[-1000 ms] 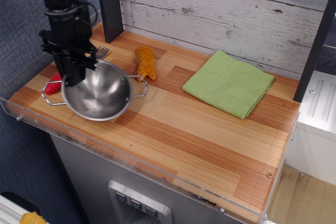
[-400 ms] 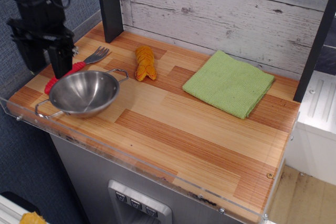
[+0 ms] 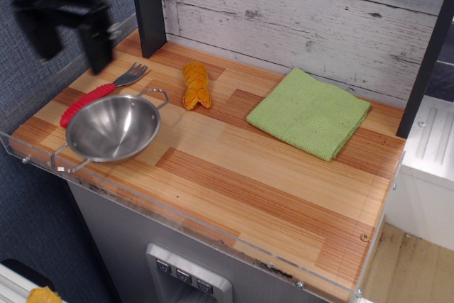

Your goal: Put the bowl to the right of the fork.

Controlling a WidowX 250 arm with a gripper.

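Note:
The shiny steel bowl (image 3: 112,128) with two wire loop handles rests flat on the wooden counter at the front left. The fork (image 3: 99,93), red ribbed handle and grey tines, lies just behind and left of the bowl, tines pointing to the back right. My gripper (image 3: 69,44) is blurred, raised above the counter's left edge, behind and left of the fork. Its two dark fingers hang apart with nothing between them.
An orange-yellow ridged toy food piece (image 3: 196,84) lies behind the bowl to the right. A folded green cloth (image 3: 310,112) lies at the back right. A dark post (image 3: 147,6) stands at the back left. A clear acrylic lip (image 3: 142,196) edges the front.
The gripper let go of the tilted, lifted bowl, which now rests flat on the counter. The gripper rose and moved back and left, away from bowl and fork.

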